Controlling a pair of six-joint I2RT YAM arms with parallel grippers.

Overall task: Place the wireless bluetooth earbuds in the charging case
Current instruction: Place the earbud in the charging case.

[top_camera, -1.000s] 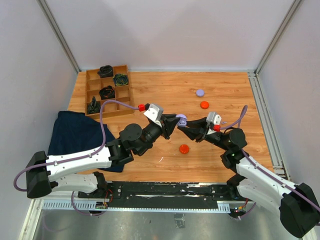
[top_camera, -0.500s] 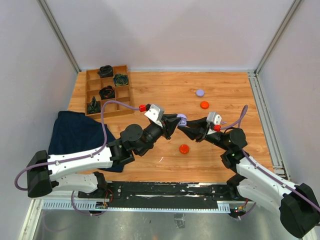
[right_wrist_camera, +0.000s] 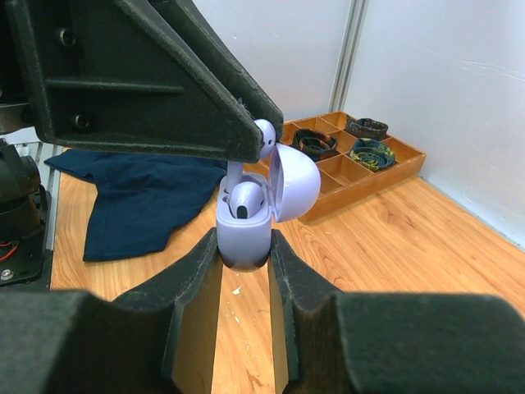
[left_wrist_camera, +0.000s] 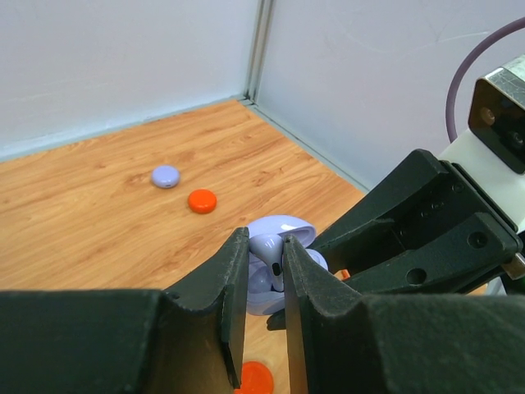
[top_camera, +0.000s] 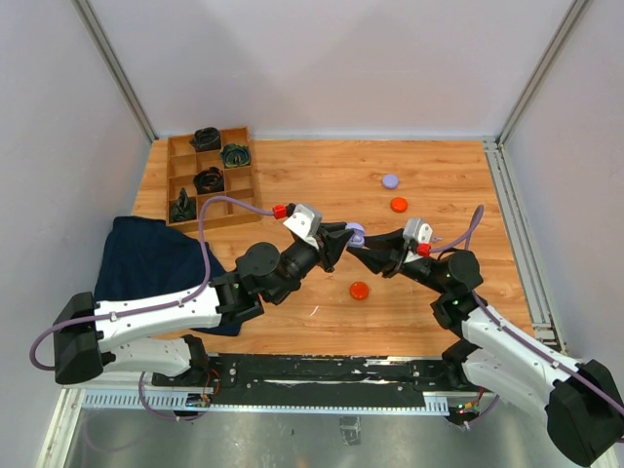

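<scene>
Pale walls closed in a wooden table where both arms met above the middle of the boards. The left gripper had its jaws drawn nearly together, pinching a lavender earbud by its head; the bud's pale stem pointed down into the open charging case directly beneath the fingertips. The right gripper faced it tip to tip, jaws clamped on either side of the case's rounded body and holding it upright off the table. The lid stood swung back, away from the left gripper. A second earbud sat in the case, just beside the descending stem.

Below the two grippers, nearer the arm bases, an orange-red disc lay on the wood. Beyond the right gripper, toward the far wall, another orange-red disc and a lavender disc rested near each other. Well off to the left gripper's outer side stood a wooden compartment tray with black coiled bundles, and a dark blue cloth lay crumpled beside that arm.
</scene>
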